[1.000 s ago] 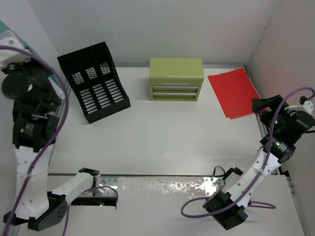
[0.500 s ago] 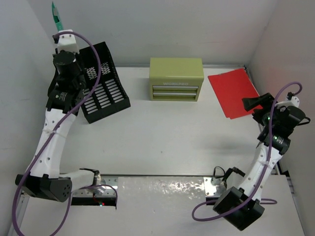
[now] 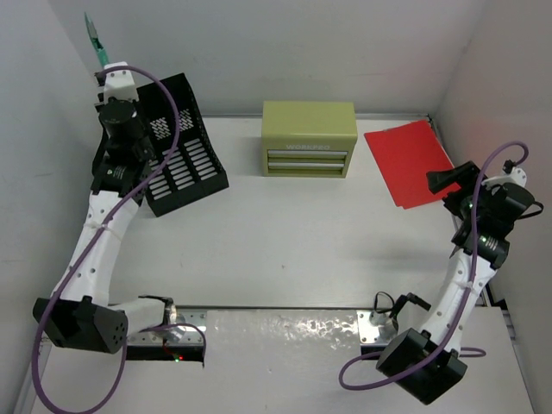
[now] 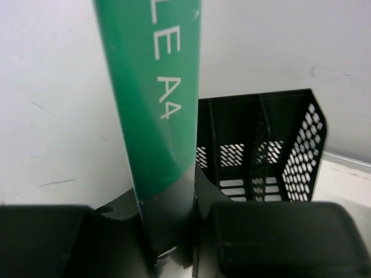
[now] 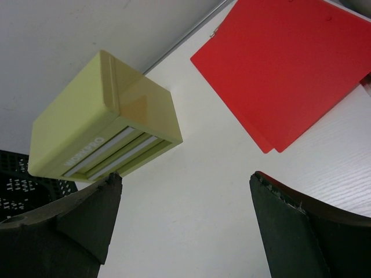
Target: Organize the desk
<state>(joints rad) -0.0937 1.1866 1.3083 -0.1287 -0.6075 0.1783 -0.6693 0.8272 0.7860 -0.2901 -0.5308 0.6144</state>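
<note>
Showing the table [image 3: 285, 233] from above: a white top that fills the enclosure, with both arm bases at its near edge. 3 things rest along its back: a black rack [image 3: 172, 147] at the left, turned at an angle; an olive chest [image 3: 309, 138] with 2 drawers at the centre; a red folder [image 3: 410, 162] lying flat at the right, near the corner. The 3 lie well apart from each other.

Left hand [image 3: 105, 69]: raised high beside the left wall [image 3: 43, 129], by the back left corner of the rack, and clamped on a green file [image 3: 93, 33]. The file stands upright out of the hand, edge-on to the top camera. The left wrist view shows the file gripped low down between the 2 fingers [image 4: 255, 237], the letters "LE A4" printed on it, and the rack's open slots behind it.

Right hand [image 3: 444, 179]: held over the right side of the table, near the near edge of the red folder. Its fingers are spread apart with nothing between them. The right wrist view shows bare table in the gap, with the chest and the red folder beyond.
</note>
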